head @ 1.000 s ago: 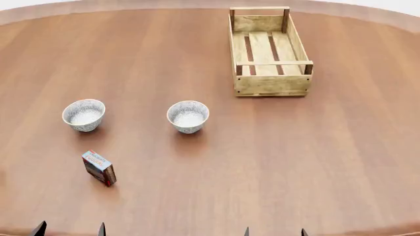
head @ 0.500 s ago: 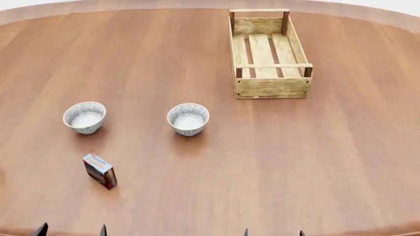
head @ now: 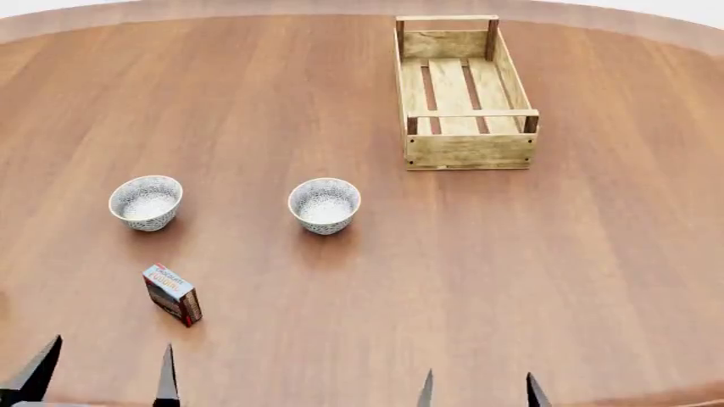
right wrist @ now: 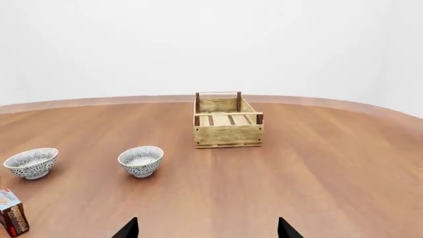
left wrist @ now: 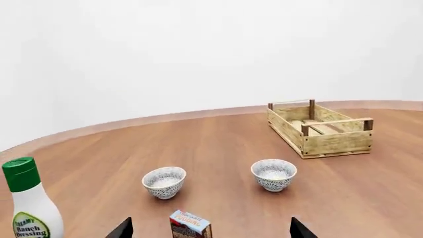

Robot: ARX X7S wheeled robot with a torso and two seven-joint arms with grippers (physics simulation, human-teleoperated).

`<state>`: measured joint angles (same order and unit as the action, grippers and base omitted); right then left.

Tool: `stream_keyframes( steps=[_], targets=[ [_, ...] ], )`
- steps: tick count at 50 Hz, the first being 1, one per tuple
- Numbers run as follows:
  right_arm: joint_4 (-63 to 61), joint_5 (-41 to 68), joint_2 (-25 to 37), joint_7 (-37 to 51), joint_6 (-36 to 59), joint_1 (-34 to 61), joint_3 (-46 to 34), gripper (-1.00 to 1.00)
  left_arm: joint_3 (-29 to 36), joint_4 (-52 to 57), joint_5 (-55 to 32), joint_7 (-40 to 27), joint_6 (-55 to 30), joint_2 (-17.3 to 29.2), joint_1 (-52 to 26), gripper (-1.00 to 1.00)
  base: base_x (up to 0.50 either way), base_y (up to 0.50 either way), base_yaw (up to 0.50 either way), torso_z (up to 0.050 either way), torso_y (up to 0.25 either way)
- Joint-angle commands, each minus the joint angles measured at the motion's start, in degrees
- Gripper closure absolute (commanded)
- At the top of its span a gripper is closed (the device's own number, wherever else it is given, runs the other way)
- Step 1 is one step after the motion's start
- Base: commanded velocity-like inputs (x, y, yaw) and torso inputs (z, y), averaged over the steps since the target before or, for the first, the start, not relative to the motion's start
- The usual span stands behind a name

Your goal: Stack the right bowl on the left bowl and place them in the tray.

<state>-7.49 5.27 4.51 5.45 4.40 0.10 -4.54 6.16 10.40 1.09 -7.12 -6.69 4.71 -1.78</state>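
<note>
Brown wood of a large round table (head: pixel 476 280) fills the head view, with a plain white wall behind it in the wrist views. Nearest to the robot, at the 6 o'clock edge, only dark fingertips show: the left gripper (head: pixel 102 373) at about 7 o'clock and the right gripper (head: pixel 477 392) close to 6 o'clock. Both have their fingers spread apart and nothing is between them. A little farther, at 8 o'clock, a small red and blue carton box (head: pixel 172 293) stands on the table, apart from the bowls. Beyond it come the two patterned bowls, both upright: the left bowl (head: pixel 146 202) at about 9 o'clock and the right bowl (head: pixel 325 204) near the centre, well apart from each other, not yet stacked. Farthest, at about 1 o'clock, is the tray (head: pixel 465 150), a long light-wood crate with three floor slats and dark corner posts; nothing lies inside it. Only the left wrist view shows a white ranch dressing bottle (left wrist: pixel 30 206) with a green cap, standing near that arm, on the side of the left bowl away from the crate.
</note>
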Motion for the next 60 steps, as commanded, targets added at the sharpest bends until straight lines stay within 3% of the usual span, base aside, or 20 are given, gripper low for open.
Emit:
stream_keyframes(
  steps=[1,6,13,32,60],
  targets=[
    [-21.96,1.47,0.98,1.33,7.86,0.46,2.24,-1.0,0.84,24.98,6.38,-1.42,-6.83,-0.14,-3.18,-1.0,0.0,0.0,0.0,0.0,0.0],
    [-36.94,3.59,2.23,2.35,10.75,-0.63,3.59,-1.0,0.11,36.98,3.55,-2.0,-8.06,-1.18,-3.9,-1.0,0.0,0.0,0.0,0.0,0.0],
    [-44.19,6.32,2.9,3.36,11.45,-0.25,4.83,-1.0,1.64,44.81,4.69,-1.95,-11.52,-0.05,-5.11,-1.0,0.0,0.0,0.0,0.0,0.0],
    [-42.99,6.22,4.27,3.7,7.81,-1.27,3.33,-1.0,2.87,44.05,3.12,-3.44,-11.46,1.6,-4.42,-1.0,0.01,0.0,0.0,0.0,0.0],
    [-43.05,6.39,6.08,4.87,6.57,-1.28,1.92,-1.0,4.29,43.84,1.66,-5.48,-11.25,3.4,-3.99,-1.0,0.49,0.0,0.0,0.0,0.0]
  ],
)
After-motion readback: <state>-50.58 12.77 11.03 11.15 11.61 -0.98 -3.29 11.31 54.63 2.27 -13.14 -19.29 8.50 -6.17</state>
